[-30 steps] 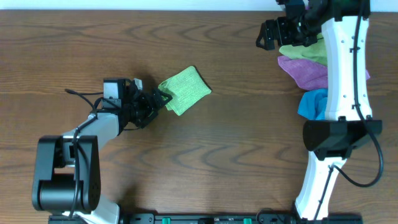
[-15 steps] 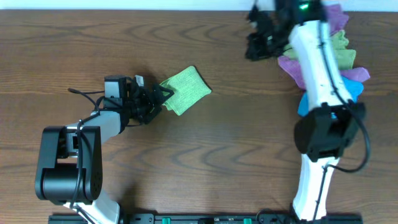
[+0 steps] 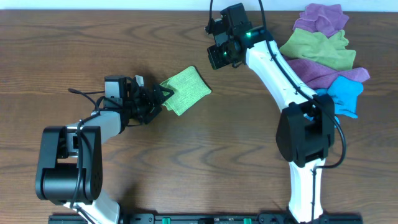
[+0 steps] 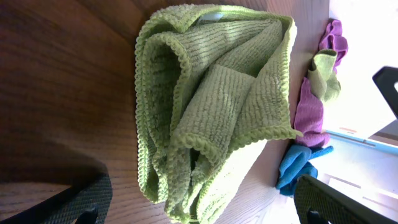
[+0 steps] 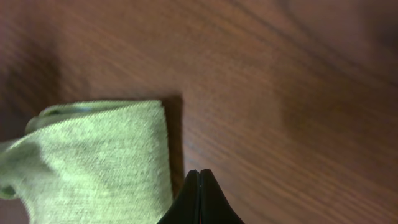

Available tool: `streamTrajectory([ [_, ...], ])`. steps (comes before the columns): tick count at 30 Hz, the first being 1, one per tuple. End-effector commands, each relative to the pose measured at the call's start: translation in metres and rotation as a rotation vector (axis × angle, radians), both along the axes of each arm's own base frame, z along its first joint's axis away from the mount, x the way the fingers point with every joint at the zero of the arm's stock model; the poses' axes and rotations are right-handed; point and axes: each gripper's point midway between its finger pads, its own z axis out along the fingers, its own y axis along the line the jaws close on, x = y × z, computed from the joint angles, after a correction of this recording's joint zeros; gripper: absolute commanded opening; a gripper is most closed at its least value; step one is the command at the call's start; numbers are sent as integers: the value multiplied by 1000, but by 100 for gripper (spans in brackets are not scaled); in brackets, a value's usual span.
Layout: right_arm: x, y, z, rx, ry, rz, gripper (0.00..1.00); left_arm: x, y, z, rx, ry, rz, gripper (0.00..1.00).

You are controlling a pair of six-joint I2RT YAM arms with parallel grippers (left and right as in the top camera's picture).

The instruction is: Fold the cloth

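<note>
Cloth (image 3: 185,91), lime-green, bunched into a thick, uneven fold on table (image 3: 236,137), left of centre, well apart from spare-cloth pile (image 3: 323,53). Left gripper (image 3: 160,99) spread wide at its left edge, holding nothing. Right gripper (image 5: 199,179) pinched shut, empty, near its far corner. Likely step: tidying final fold. Next: square up layers without dragging bundle.
</note>
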Motion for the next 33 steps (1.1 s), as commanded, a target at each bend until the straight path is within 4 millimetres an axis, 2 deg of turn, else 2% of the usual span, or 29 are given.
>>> streamTrajectory([
  [1,3,-2,-12,2,10,-55,2,-6,11,-30,65,76,48,95],
  [4,7,2,-27,27,40,-91,2,-6,11,-30,68,76,50,95],
  [11,-2,23,-67,77,135,-87,1,-6,12,-30,71,76,52,95],
  [17,-4,35,-73,79,130,-67,1,-5,14,-32,83,78,63,95],
  [25,-16,49,-98,72,182,-56,2,-4,16,-33,98,78,73,95],
  [33,-24,62,-101,78,192,-31,2,-4,21,-37,129,85,93,95],
])
